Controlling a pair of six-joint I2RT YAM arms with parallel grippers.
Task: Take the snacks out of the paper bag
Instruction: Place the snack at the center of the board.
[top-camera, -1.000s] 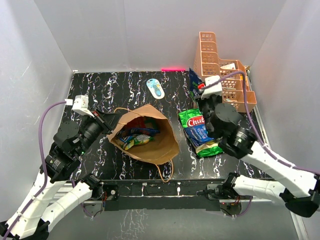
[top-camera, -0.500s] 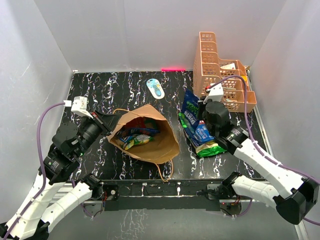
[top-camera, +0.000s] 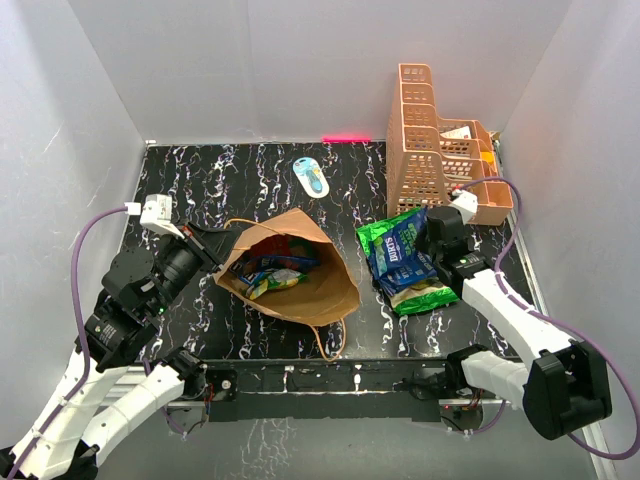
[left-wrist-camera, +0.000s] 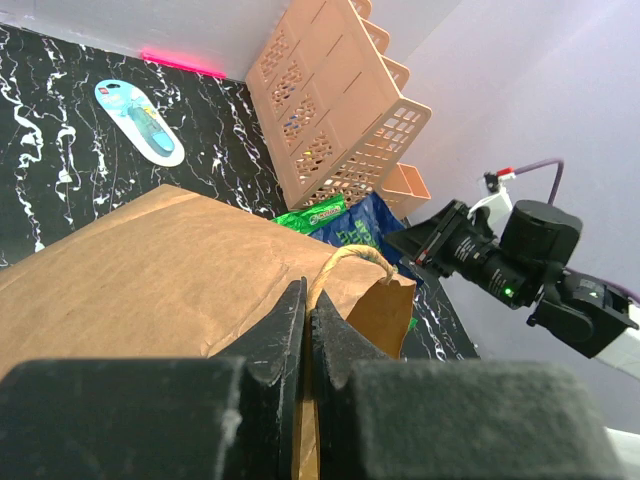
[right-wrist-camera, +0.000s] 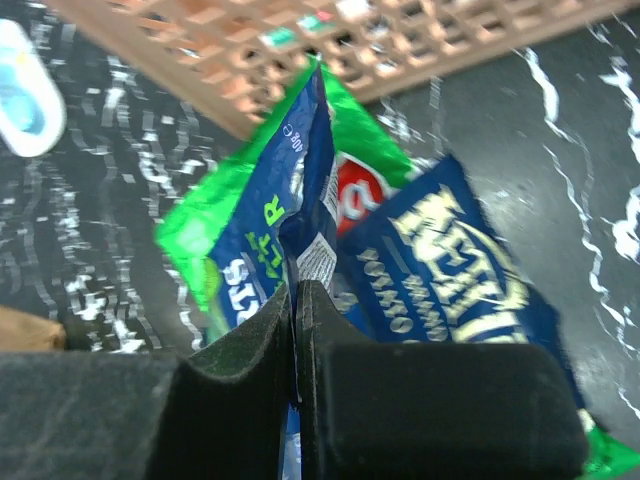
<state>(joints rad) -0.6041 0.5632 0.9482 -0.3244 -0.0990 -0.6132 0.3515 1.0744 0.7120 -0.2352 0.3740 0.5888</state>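
The brown paper bag (top-camera: 305, 275) stands upright in the middle of the table, mouth facing up, with several snack packets (top-camera: 272, 272) showing inside. My left gripper (top-camera: 214, 250) is shut on the bag's twisted handle (left-wrist-camera: 352, 258); in the left wrist view the jaws (left-wrist-camera: 308, 300) pinch the handle. My right gripper (top-camera: 428, 240) is shut on a blue packet (top-camera: 405, 245), holding it over the green "Chuba" bag (top-camera: 377, 236). In the right wrist view the gripper (right-wrist-camera: 296, 290) clamps this blue-green packet (right-wrist-camera: 265, 215) beside a dark blue packet (right-wrist-camera: 455, 265).
An orange lattice basket (top-camera: 435, 150) stands at the back right, just behind the right gripper, and also shows in the left wrist view (left-wrist-camera: 330, 110). A blue-white oval object (top-camera: 311, 176) lies at the back centre. White walls enclose the table.
My right gripper has lowered the blue packet over the green bag. The left gripper and the paper bag have not moved.
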